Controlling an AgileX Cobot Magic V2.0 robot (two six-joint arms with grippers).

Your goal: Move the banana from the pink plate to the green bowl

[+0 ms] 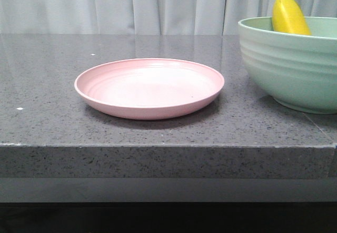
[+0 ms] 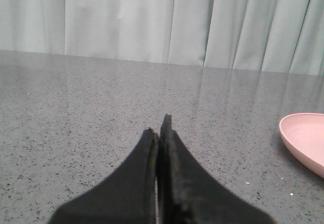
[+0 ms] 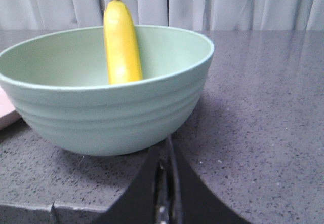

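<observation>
The banana [image 1: 288,16] stands upright inside the green bowl [image 1: 295,64] at the right of the table, its dark tip above the rim. It also shows in the right wrist view [image 3: 121,44], leaning on the bowl's near wall [image 3: 111,112]. The pink plate [image 1: 149,87] sits empty at the table's middle; its rim shows in the left wrist view [image 2: 304,140]. My left gripper [image 2: 158,125] is shut and empty above bare table, left of the plate. My right gripper [image 3: 164,145] is shut and empty, just in front of the bowl. Neither gripper shows in the front view.
The grey speckled table [image 1: 47,85] has a thick front edge [image 1: 158,159]. Pale curtains [image 1: 158,6] hang behind it.
</observation>
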